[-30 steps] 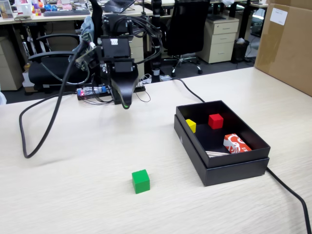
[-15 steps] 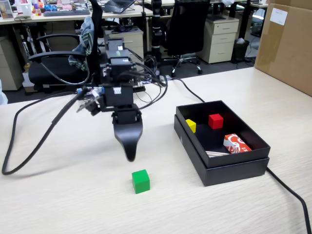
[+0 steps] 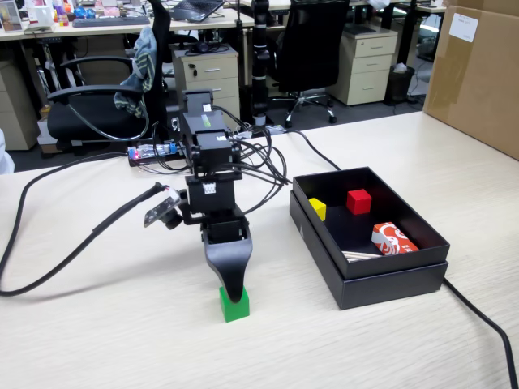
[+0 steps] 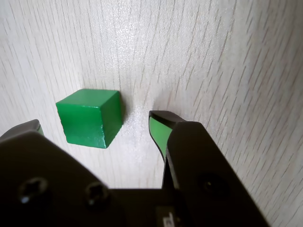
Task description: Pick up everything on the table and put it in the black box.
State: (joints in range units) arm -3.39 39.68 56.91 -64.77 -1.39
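Wrist view shows my end effector spread wide with nothing in it, jaws low over the table. The green cube sits on the table between the jaw tips but off-centre, close to the left jaw and apart from the right one, and turned at an angle to them. Fixed view places the cube just under my jaw tip, well apart from the black box, which already contains a yellow cube, a red cube and a red-and-white pack. To grasp well, I should centre the cube between the jaws, align them with two flat faces, descend, then close evenly.
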